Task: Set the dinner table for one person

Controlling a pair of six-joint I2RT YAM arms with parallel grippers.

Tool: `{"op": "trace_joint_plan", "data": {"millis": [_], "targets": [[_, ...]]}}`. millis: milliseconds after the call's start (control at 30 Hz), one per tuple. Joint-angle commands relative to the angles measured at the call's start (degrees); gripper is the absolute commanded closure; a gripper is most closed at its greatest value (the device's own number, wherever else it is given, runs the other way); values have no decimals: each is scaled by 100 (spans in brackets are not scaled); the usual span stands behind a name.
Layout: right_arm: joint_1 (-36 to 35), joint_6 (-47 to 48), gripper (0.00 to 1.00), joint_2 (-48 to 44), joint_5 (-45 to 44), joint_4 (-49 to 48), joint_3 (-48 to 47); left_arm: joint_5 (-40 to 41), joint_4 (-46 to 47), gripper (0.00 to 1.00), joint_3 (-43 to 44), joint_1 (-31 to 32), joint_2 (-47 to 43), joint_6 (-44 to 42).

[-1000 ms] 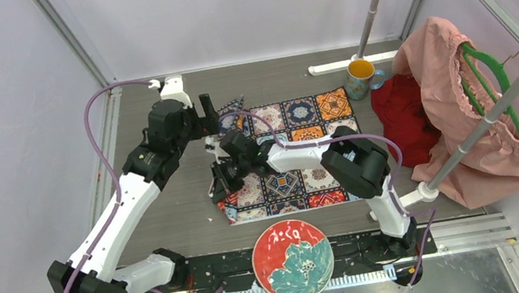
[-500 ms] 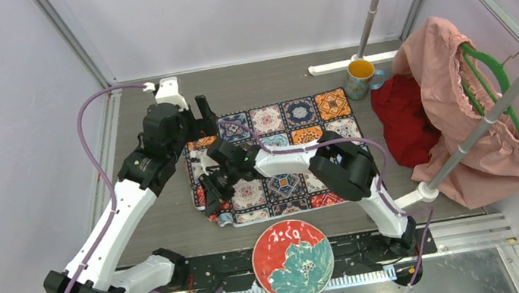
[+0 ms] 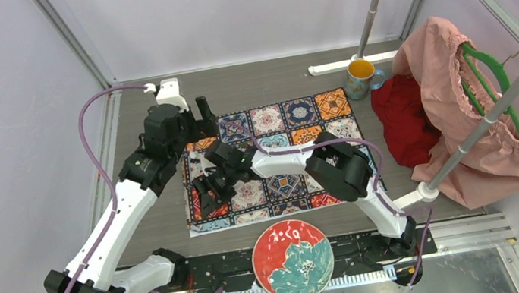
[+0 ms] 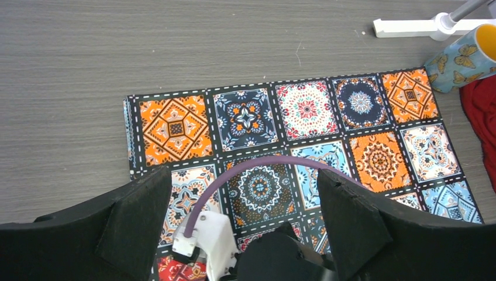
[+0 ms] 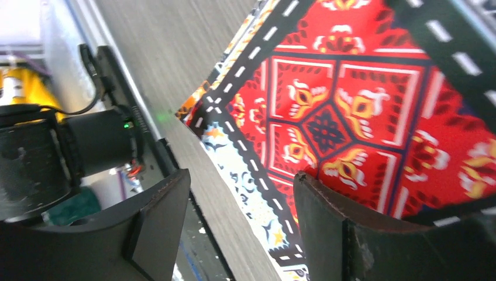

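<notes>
On the dinner table (image 3: 271, 83), the mat (image 3: 301, 110) now lies unfolded.

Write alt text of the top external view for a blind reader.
A colourful tiled mat lies spread on the grey table, the left gripper and right gripper open at its left side. A flower plate sits at the near edge, a mug behind the mat.
</notes>
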State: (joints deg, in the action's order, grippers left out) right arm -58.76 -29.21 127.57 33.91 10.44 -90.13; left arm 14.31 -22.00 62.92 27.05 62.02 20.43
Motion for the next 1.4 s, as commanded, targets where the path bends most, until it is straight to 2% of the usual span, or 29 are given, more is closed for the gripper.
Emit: {"op": "trace_joint_plan", "data": {"millis": [0,267,400,567,933,1033,1233,1367], "targets": [[96,259,29,-592,-1679,440,219,190,84,5,-89,20,-76,-98],[378,-84,24,-1578,-3831,697,1179,380,109,4,-234,20,-31,-138],[463,-296,15,-2065,-4557,751,1550,356,73,4,-196,20,105,-108],[472,-315,8,-2533,-5194,938,1788,298,136,3,-164,20,316,-57],[739,-565,7,-3310,-5784,891,2490,328,-85,6,134,20,1203,127],[854,-593,7,-3513,-5850,899,2659,547,-225,10,236,20,1541,211],[1046,-582,7,-3843,-5790,875,2879,1100,-572,33,549,20,2301,426],[1112,-600,7,-3987,-5833,954,2999,1194,-765,43,747,20,2775,582]]}}
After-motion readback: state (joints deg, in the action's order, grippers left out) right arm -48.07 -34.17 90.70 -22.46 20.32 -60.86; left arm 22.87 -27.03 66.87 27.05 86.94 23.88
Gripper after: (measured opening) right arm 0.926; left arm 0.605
